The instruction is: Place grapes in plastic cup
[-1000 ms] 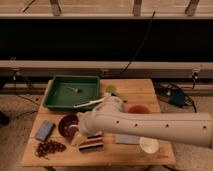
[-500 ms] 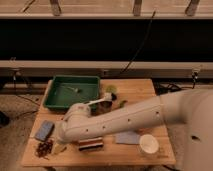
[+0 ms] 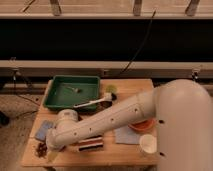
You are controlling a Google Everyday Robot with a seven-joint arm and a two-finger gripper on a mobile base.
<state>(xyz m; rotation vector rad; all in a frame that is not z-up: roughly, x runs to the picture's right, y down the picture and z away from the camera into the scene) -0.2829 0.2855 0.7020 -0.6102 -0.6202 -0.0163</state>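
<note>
Hanging wide open, the hand (image 3: 51, 153) is just beside the grapes (image 3: 40, 148).

The table (image 3: 127, 86) is light tan wood. On it sits a deep green tray (image 3: 56, 95), with a white-handled brush (image 3: 92, 103) across its front edge. The sponge (image 3: 42, 131) is dull blue; the grapes (image 3: 41, 149) are dark reddish purple. The arm (image 3: 117, 116) is off-white with a row of small dark dots along it, and its pale gripper (image 3: 50, 153) hangs at the table's front left corner, just beside the grapes. The bowl (image 3: 140, 126) is orange, the cloth (image 3: 123, 135) pale blue-grey and the cup (image 3: 148, 144) white. A small block (image 3: 91, 145) has red, white and dark stripes.
</note>
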